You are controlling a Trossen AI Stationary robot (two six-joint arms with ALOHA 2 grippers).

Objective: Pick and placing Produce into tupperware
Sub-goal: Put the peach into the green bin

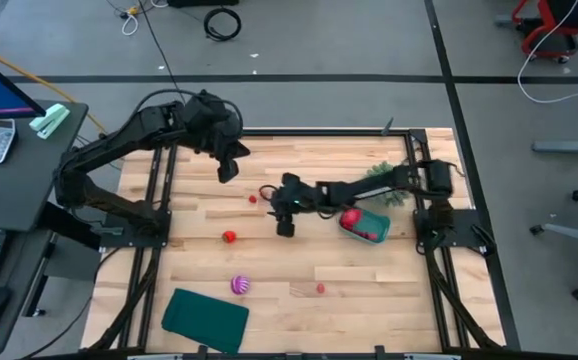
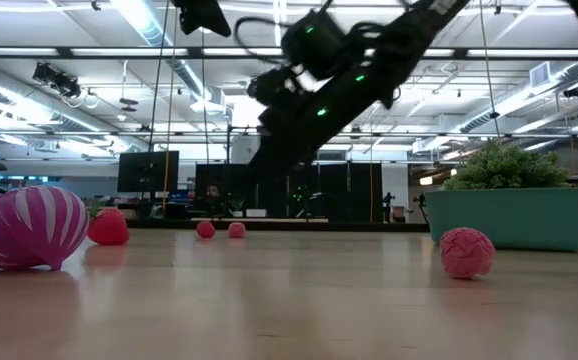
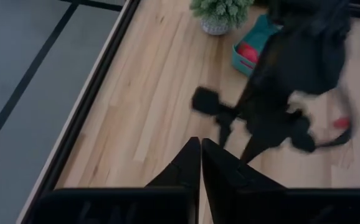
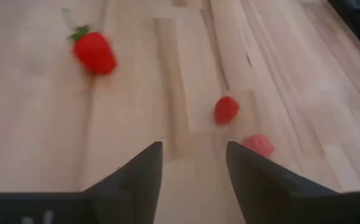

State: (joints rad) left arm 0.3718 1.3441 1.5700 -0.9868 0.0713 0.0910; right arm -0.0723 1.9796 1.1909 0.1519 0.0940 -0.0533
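My right gripper is open and hovers over the middle of the table, touching nothing. Ahead of its fingers lie a strawberry, a small red berry and a pink one. The purple-and-pink striped ball rests on the table near the front, with another small red berry to its right. The teal tupperware sits right of the gripper with red fruit inside. My left gripper is shut and raised over the far left part.
A green bushy plant stands just beyond the tupperware. A flat dark teal sheet lies at the near left edge. Black frame rails run along both sides of the table. Bare wood shows between the strawberry and the tub.
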